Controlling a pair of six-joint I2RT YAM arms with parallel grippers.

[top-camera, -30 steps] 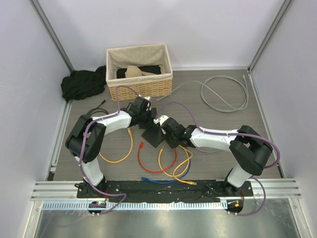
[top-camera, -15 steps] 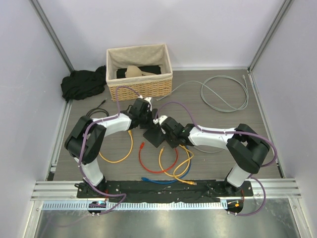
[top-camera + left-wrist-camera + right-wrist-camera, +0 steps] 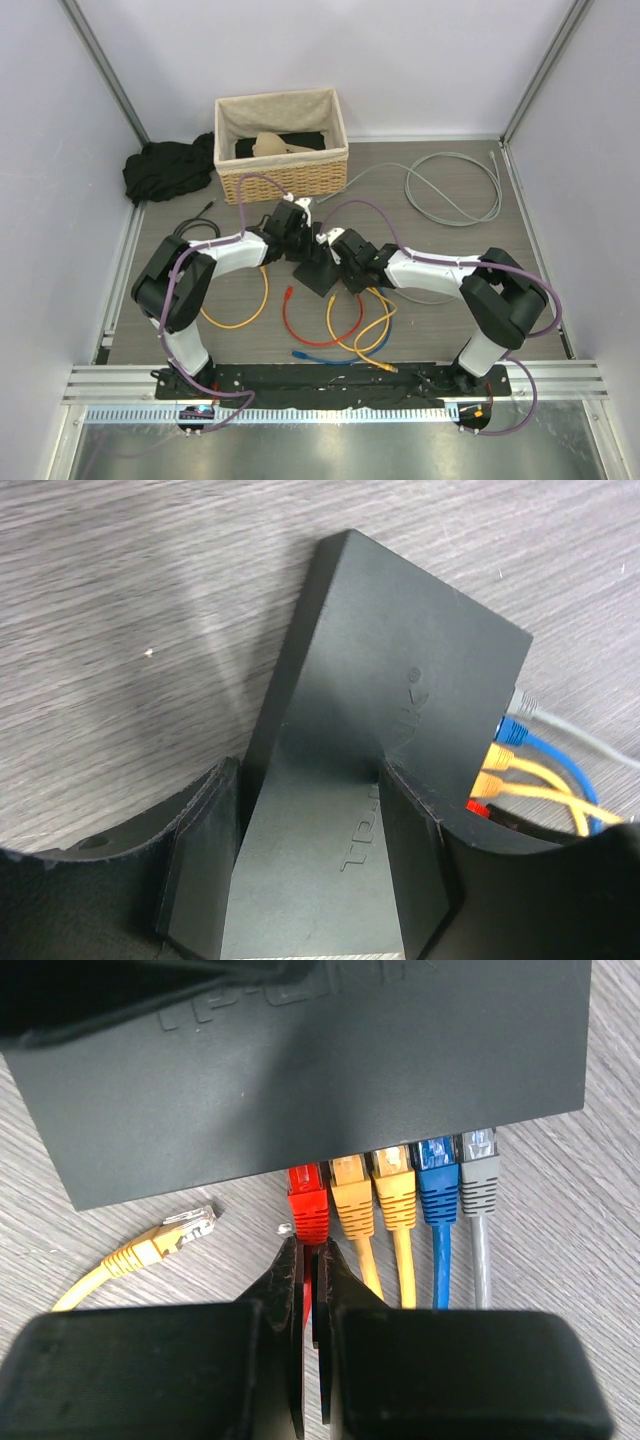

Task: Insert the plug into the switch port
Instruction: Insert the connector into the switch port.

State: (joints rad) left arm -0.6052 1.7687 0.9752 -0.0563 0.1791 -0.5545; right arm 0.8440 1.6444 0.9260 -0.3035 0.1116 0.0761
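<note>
The wood-grain table (image 3: 520, 235) spreads beneath both my claws. The wicker basket (image 3: 285, 180) stands beyond my left claw (image 3: 310, 870), towards the back wall. That claw holds the switch (image 3: 400, 680): my two fingers are half spread and press against its long sides, and the dark box reaches out ahead of them. My right claw (image 3: 310, 1260) faces the box's socket edge, pinched nearly flat on the tail of the red plug (image 3: 308, 1200). The plug sits directly ahead of my fingertips with its nose in a socket, at the left end of the row of plugs. Ahead and to the right of this claw are two yellow plugs (image 3: 350, 1195), a blue plug (image 3: 437, 1185) and a grey plug (image 3: 479, 1175), all in their sockets. To its left a loose yellow plug (image 3: 190, 1225) lies on the table, just apart from the box.
</note>
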